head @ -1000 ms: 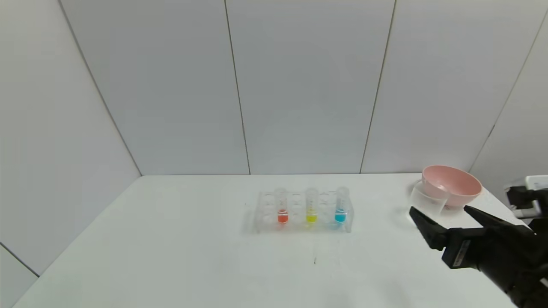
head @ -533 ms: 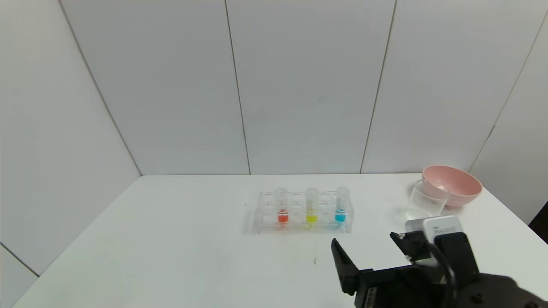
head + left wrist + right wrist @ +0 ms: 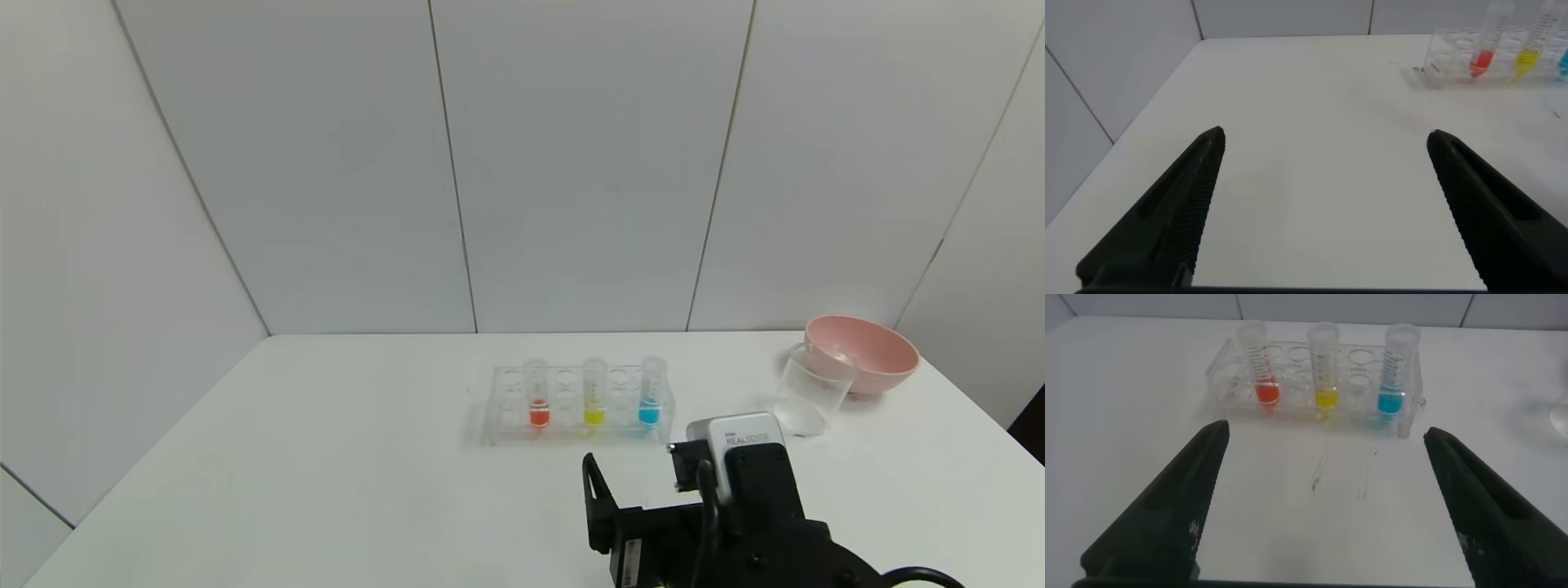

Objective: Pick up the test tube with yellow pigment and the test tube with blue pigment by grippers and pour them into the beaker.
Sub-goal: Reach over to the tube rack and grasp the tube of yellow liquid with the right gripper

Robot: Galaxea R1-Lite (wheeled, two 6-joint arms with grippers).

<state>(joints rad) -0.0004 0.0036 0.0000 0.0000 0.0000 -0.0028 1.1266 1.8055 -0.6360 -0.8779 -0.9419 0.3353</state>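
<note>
Right wrist view shows the right gripper [image 3: 1319, 506] with jaws spread wide and empty, facing the tube rack [image 3: 1319, 384] just ahead of it. The test tube with yellow pigment [image 3: 1324, 366] stands upright almost dead ahead of the gap; the test tube with blue pigment [image 3: 1396, 369] is beyond its right finger, the red-orange tube [image 3: 1255, 363] toward its left one. The approach looks under way, nothing grasped. Next it likely must advance and centre on one tube. Empty slots separate the tubes. The beaker [image 3: 808, 394] sits farther right, touching the pink bowl [image 3: 861, 354]. The left gripper [image 3: 1323, 204], also spread, hovers over bare table [image 3: 1306, 122], far from the rack.
</note>
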